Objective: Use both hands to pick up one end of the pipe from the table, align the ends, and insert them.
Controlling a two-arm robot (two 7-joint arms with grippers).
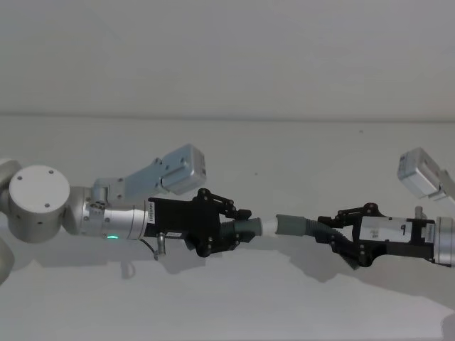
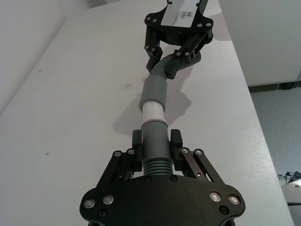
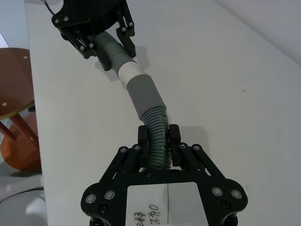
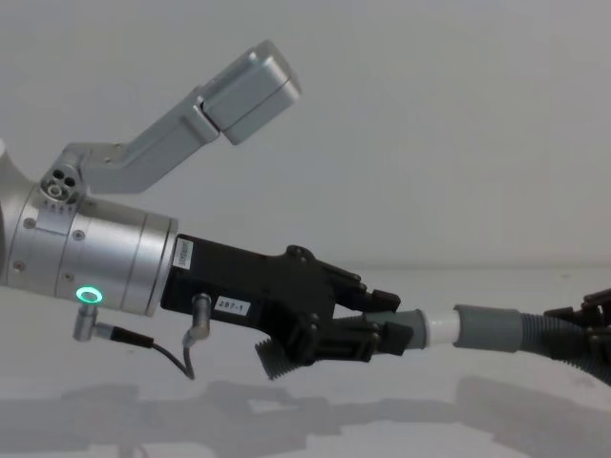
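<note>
Both pipe pieces hang in line above the white table [image 1: 227, 305]. My left gripper [image 1: 238, 226] is shut on the short piece's grey cuff [image 2: 155, 143], and in the chest view this left gripper [image 4: 382, 332] reaches in from the left. The narrow white tip [image 1: 270, 226] meets the mouth of the longer piece's smooth grey cuff [image 1: 292, 225]; a band of white tip [image 2: 153, 112] shows between the two grey cuffs. My right gripper [image 1: 335, 238] is shut on the longer piece's ribbed hose [image 3: 158, 134], just behind its cuff [image 3: 143, 96].
The table's edge [image 2: 256, 122] runs beside the held pipe, with floor beyond it. A brown wooden stool [image 3: 14, 94] stands off the table's other side. A plain white wall [image 1: 227, 57] rises behind the table.
</note>
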